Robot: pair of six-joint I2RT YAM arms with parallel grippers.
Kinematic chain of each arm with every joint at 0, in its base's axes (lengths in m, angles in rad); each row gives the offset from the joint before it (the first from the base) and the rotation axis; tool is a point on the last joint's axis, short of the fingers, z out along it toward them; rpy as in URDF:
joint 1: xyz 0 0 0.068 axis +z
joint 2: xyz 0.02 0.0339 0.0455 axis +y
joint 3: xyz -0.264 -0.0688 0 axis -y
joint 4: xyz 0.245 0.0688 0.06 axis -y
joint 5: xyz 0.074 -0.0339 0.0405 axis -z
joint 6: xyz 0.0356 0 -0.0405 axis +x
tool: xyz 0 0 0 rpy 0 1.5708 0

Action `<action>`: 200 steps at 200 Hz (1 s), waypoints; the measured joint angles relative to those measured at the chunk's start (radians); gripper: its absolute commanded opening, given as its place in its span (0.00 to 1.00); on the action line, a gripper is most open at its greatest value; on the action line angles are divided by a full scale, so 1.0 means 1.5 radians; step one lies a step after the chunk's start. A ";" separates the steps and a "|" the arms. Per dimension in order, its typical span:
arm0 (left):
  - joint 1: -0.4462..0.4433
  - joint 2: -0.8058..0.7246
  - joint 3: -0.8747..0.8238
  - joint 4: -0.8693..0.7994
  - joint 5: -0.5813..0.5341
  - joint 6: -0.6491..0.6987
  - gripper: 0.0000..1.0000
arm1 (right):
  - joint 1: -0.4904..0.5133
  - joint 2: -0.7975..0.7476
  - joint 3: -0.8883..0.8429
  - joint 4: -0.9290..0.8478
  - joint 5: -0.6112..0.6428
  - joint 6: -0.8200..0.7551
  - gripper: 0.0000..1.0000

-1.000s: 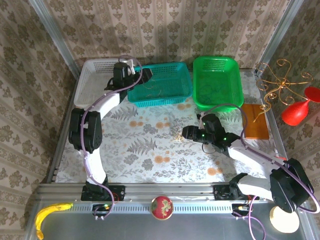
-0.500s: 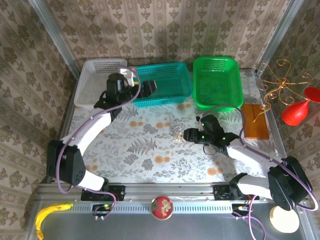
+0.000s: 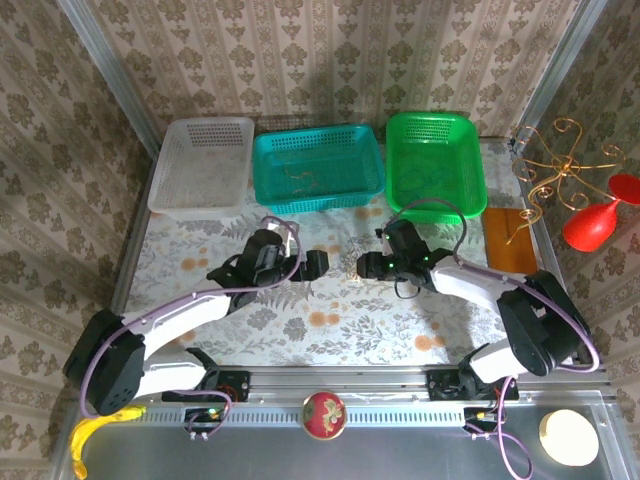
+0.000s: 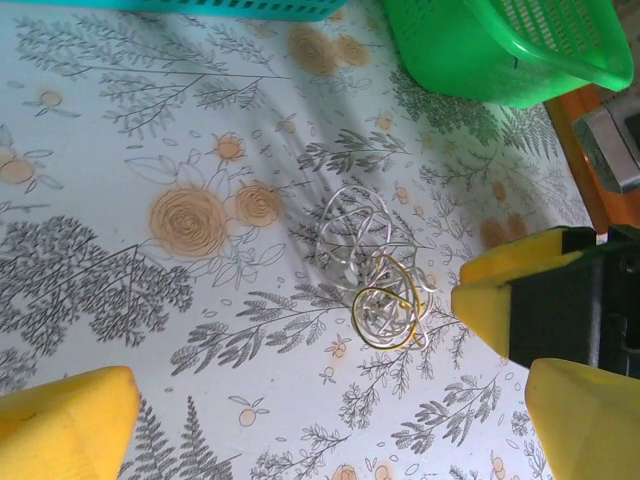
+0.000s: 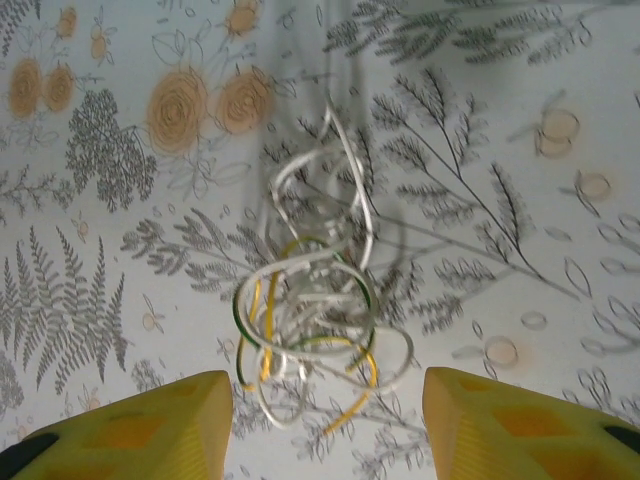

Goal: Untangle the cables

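The cables [image 4: 370, 270] lie as one knotted clump on the floral-patterned bench [image 3: 300, 320], near its middle and on the near side of the baskets. The clump consists of whitish loops on the far side and a yellow-orange loop with a dark greenish strand on the near side. The left claw [image 4: 330, 400] is well above the bench just to the left of the clump. Its two yellow fingers [image 4: 60, 425] are spread fully apart, nothing is held, and the clump lies ahead of the fingertips without contact. The right claw [image 5: 327, 400] faces the clump from the opposite side. Its jaws stand partly apart, and the lower loops of the clump lie just beyond the fingertips. One loop comes close to one finger; the other finger is clear of the cords, so no grip is applied. The two claws point toward each other with the clump between them. Along the far edge of the bench stand three baskets in a row: a white basket [image 3: 200, 160] at left, a teal basket [image 3: 320, 170] at centre with thin cords inside, and a green basket [image 3: 435, 160] at right. A wooden board [image 3: 512, 240] lies just to the right of the green basket.
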 measured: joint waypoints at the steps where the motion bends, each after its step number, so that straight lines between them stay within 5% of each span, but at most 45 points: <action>1: 0.000 -0.002 -0.002 0.001 -0.001 -0.002 1.00 | 0.000 0.003 0.002 0.000 0.000 -0.001 0.52; 25: 0.000 -0.031 -0.020 0.011 -0.018 -0.023 1.00 | 0.000 0.051 0.030 0.011 -0.005 -0.004 0.42; 61: 0.000 -0.059 -0.034 0.016 -0.031 -0.039 1.00 | 0.001 0.107 0.047 0.023 -0.015 -0.014 0.00; 175: 0.002 -0.073 -0.078 0.100 -0.005 -0.094 1.00 | 0.009 -0.053 -0.020 0.114 -0.110 0.037 0.00; 200: 0.001 -0.035 -0.078 0.151 0.018 -0.111 0.92 | 0.016 -0.053 -0.032 0.130 -0.123 0.058 0.00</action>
